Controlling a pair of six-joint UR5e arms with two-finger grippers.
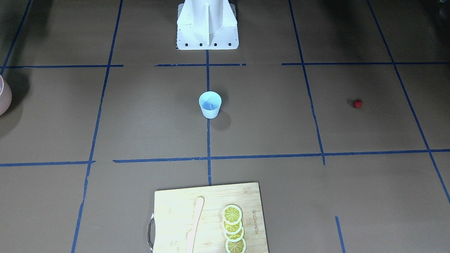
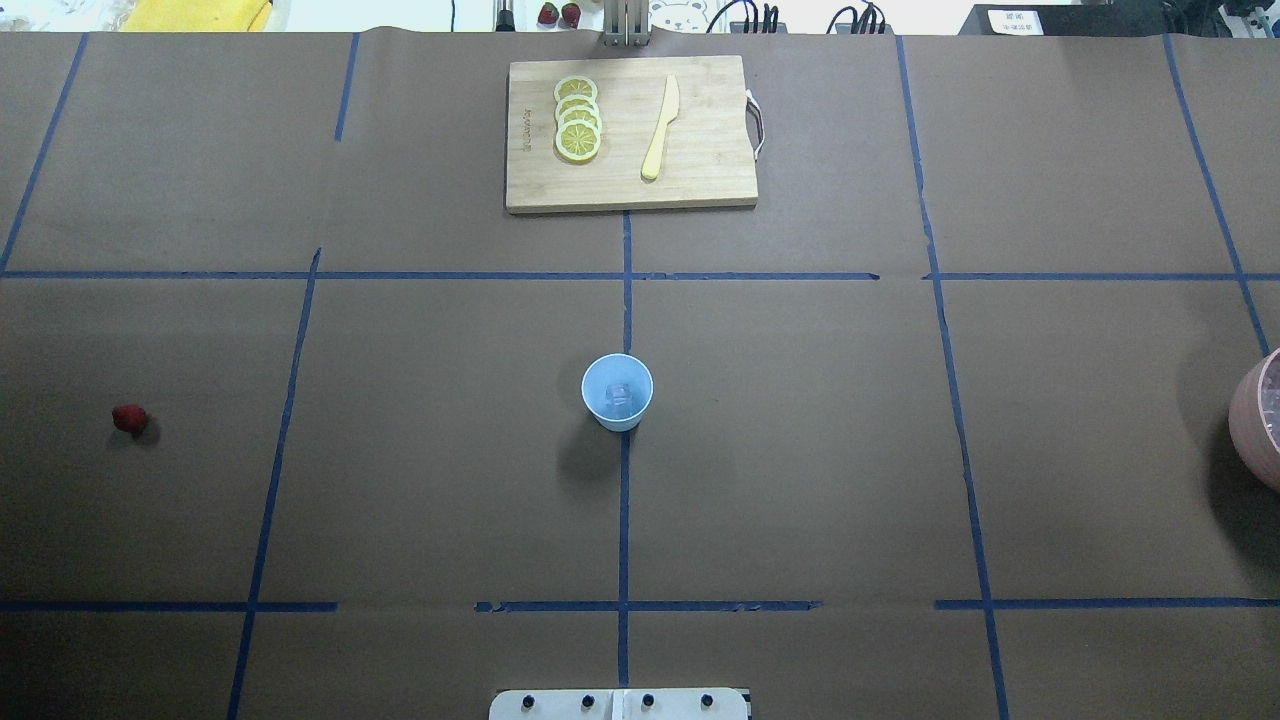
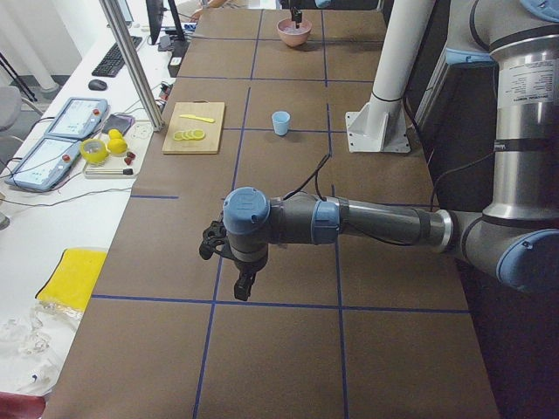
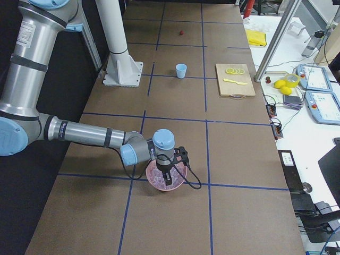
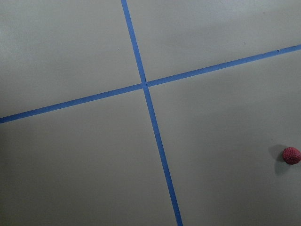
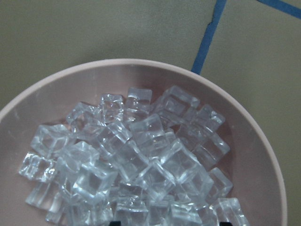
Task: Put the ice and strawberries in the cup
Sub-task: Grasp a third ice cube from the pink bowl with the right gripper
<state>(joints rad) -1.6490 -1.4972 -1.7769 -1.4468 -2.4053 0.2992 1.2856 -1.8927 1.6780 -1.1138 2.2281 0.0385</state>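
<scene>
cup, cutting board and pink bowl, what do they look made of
Cup: likely thin plastic, with a smooth, uniform light blue wall.
Cutting board: wood or bamboo, with pale grain strips and a matte surface.
Bowl: pink and smooth with a soft sheen. It could be plastic or glazed ceramic; I cannot tell which.

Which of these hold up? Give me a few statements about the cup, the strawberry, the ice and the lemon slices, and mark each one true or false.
1. The cup stands upright with an ice cube inside. True.
2. The strawberry is in the cup too. False: it lies on the table, far off on the robot's left side.
3. The lemon slices sit on the cutting board. True.
4. The pink bowl is empty. False: it is piled with ice cubes.
</scene>
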